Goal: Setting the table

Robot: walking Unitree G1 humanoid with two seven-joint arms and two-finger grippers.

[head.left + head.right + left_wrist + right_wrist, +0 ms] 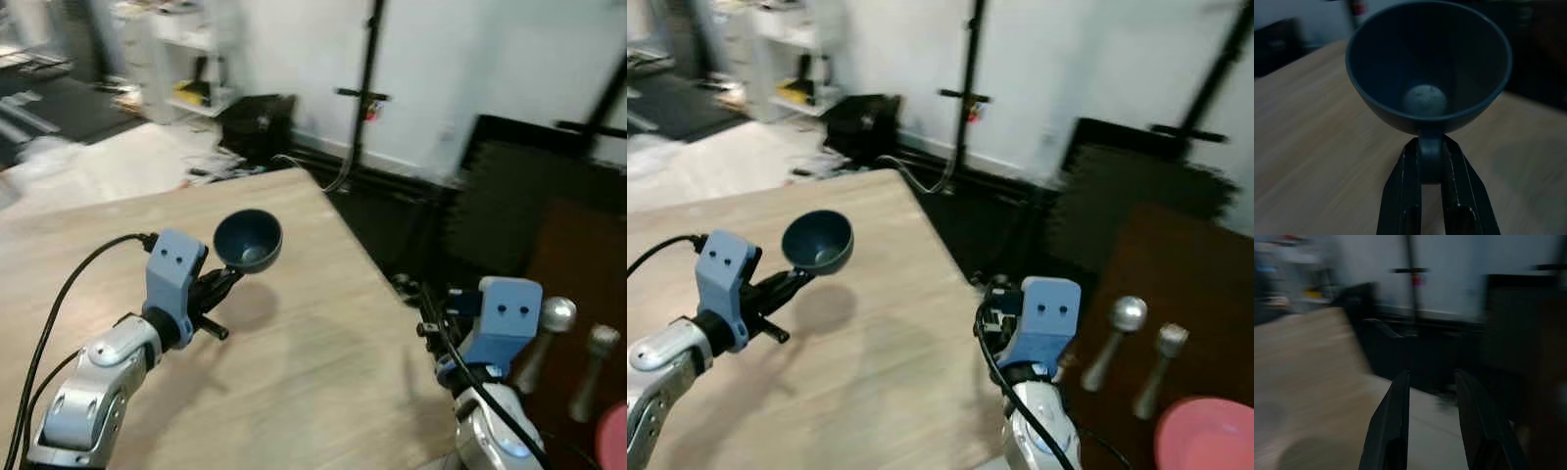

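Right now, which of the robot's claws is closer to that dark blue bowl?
Left. The left gripper is shut on the dark blue bowl, holding it by its handle above the wooden table. The right gripper hangs open and empty past the table's right edge.

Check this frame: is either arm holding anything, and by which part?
The left gripper holds a dark blue bowl by its handle, above the wooden table. The right gripper is open, holding nothing.
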